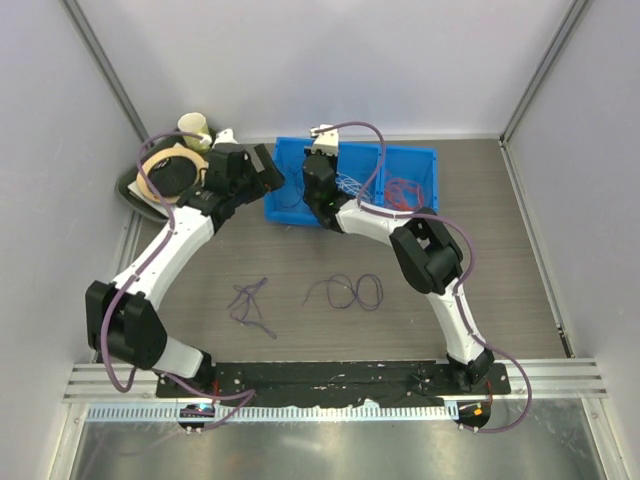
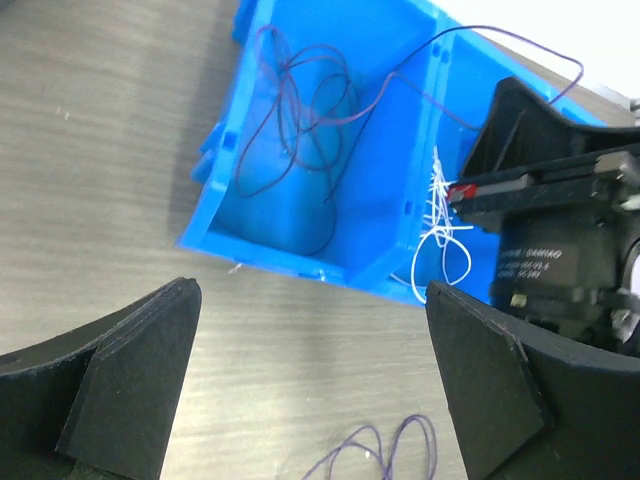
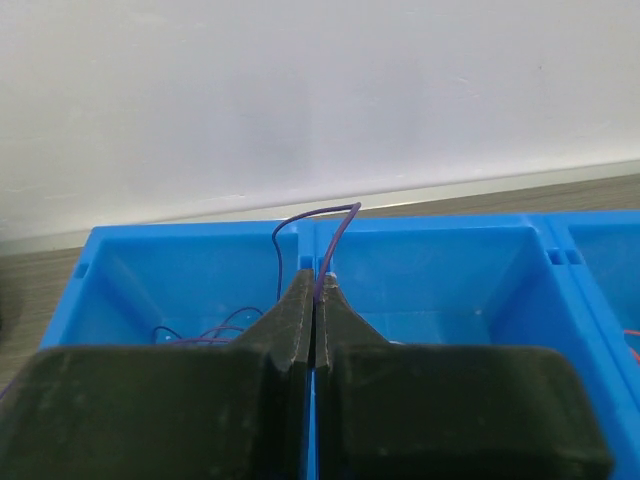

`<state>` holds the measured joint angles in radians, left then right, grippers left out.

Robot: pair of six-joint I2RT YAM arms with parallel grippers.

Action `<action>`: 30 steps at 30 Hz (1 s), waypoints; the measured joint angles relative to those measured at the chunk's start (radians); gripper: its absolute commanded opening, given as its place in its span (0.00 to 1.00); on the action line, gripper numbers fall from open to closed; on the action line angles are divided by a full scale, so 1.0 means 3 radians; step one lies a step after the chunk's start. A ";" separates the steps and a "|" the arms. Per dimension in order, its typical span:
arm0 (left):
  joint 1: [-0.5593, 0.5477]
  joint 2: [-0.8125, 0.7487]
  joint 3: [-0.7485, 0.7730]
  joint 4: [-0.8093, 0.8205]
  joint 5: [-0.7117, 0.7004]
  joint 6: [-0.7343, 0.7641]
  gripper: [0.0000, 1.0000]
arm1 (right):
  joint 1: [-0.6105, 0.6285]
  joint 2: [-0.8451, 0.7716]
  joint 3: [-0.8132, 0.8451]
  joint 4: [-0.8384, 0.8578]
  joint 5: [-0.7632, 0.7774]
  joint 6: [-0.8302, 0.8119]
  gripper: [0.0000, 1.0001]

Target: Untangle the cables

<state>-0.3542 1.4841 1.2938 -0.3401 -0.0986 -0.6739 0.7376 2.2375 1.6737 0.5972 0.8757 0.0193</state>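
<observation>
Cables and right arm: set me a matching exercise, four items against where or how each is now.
1 white cables
2 red cables
3 purple loops
4 right gripper

a on the table
b jaws shut on a purple cable
c bin, middle compartment
d bin, right compartment

Pairs: 1-c, 2-d, 3-a, 4-b.

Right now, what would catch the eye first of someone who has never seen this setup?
The blue bin at the far middle of the table, with white cables and red cables in separate compartments. Over it the right gripper is shut on a purple cable, while the left gripper stands wide open by the bin's left end. Nearer the arms, a purple tangle and a purple loop lie loose.
</observation>
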 measured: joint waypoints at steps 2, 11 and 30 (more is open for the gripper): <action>0.0000 -0.0112 -0.0094 -0.0102 -0.0058 -0.0125 1.00 | 0.0000 -0.0003 0.0013 -0.0001 0.0032 -0.0085 0.01; -0.0006 -0.0776 -0.1081 -0.0474 -0.0322 -0.1053 1.00 | 0.0018 0.0263 0.0629 -0.0299 -0.0095 -0.0296 0.01; -0.0011 -0.1349 -0.1715 -0.1198 -0.0557 -0.1310 1.00 | 0.0064 -0.0011 0.0654 -0.1645 -0.1085 0.0167 0.76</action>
<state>-0.3576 1.0794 0.7792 -0.6994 -0.2657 -1.0668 0.7567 2.2341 1.8698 0.1036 0.5503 0.0692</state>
